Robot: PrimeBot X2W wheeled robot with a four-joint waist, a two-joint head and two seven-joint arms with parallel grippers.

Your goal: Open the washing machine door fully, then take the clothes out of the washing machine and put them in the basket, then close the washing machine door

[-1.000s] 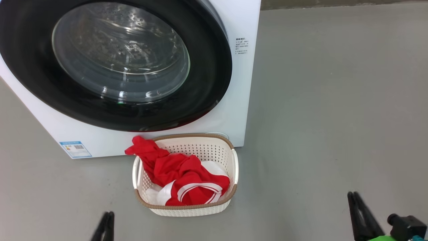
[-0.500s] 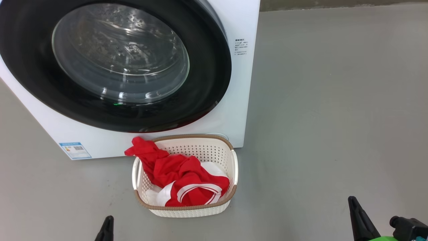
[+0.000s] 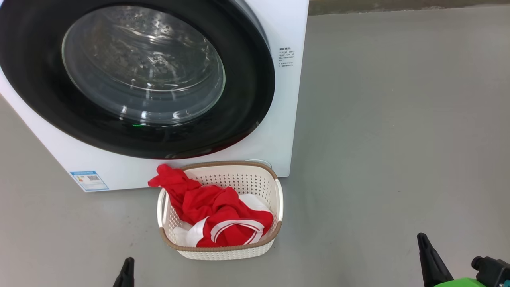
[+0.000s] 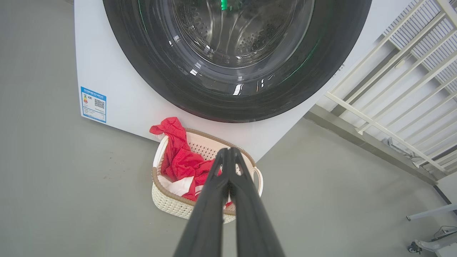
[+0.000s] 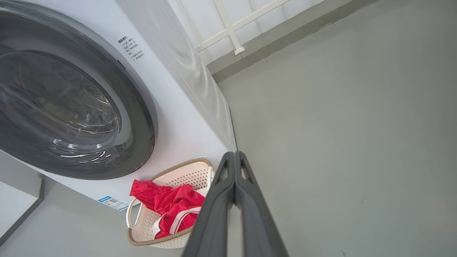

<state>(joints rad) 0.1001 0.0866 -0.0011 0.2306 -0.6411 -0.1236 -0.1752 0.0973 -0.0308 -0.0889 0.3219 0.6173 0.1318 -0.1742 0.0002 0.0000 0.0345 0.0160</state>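
1. A big, white, box-shaped washing machine [image 3: 285,131] stands on a smooth, matt grey floor [image 3: 398,139], at the far left of the scene.
2. The washing machine door [image 3: 249,99] is a large round disc with a wide, glossy black rim and a bulging bowl of clear glass at its centre. It lies shut against the machine's flat front, and a perforated steel drum shows through the glass.
3. A small blue label [image 3: 89,180] is stuck low on the left of the white front.
4. The basket [image 3: 223,252] stands on the floor just in front of the machine, under the door's lower right edge. It is a cream-white rounded rectangle of perforated plastic with a brown woven-look rim and looped side handles.
5. The clothes [image 3: 215,207] lie inside the basket: soft, crumpled bright red fabric with white trim stripes, over a white cloth. One red end drapes over the far left corner of the rim.
6. The left pincer [image 4: 227,151] has two long, smooth, dark fingers pressed together to a point, gripping nothing. It hangs in the air nearer than the basket and to its left, apart from it.
7. The right pincer [image 5: 234,154] is likewise pinched closed and empty, well to the right of the basket.
8. A pale railing [image 4: 392,89] of straight bars stands beyond the machine's right side.
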